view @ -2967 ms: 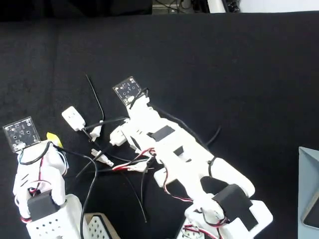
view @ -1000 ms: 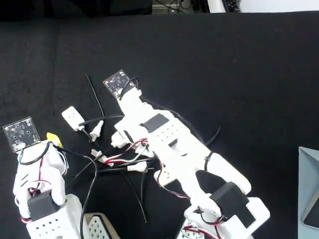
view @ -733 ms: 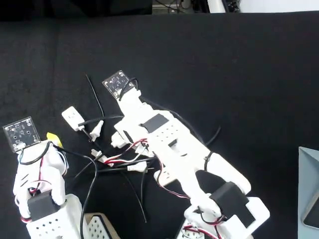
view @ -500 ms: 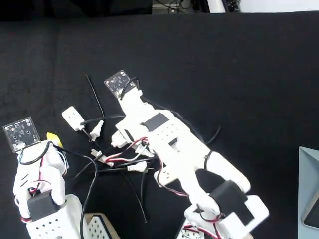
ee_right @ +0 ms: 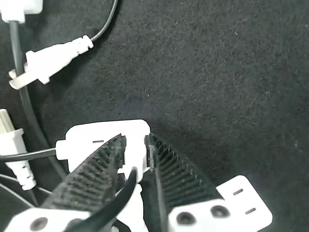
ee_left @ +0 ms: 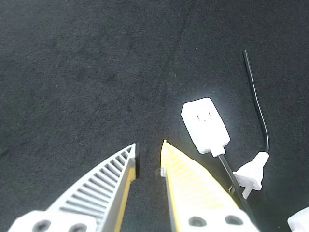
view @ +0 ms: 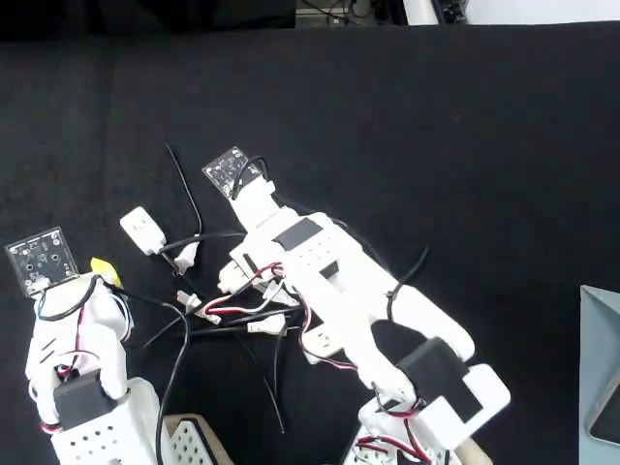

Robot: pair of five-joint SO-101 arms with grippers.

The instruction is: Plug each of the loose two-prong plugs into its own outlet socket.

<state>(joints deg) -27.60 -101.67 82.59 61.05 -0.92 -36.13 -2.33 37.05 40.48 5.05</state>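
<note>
Toward the worktop's left edge | right tool clamps a plug over a socket; left tool barely parted, empty | risk: tangled cords drag the socket askew

I can read no text, number or sign on any of my feeds. The white outlet socket, lying toward the left edge of the tabletop, has just its two slots on its face. The dark camera boards on the arms' wrists carry specks too small for me to make out.
</note>
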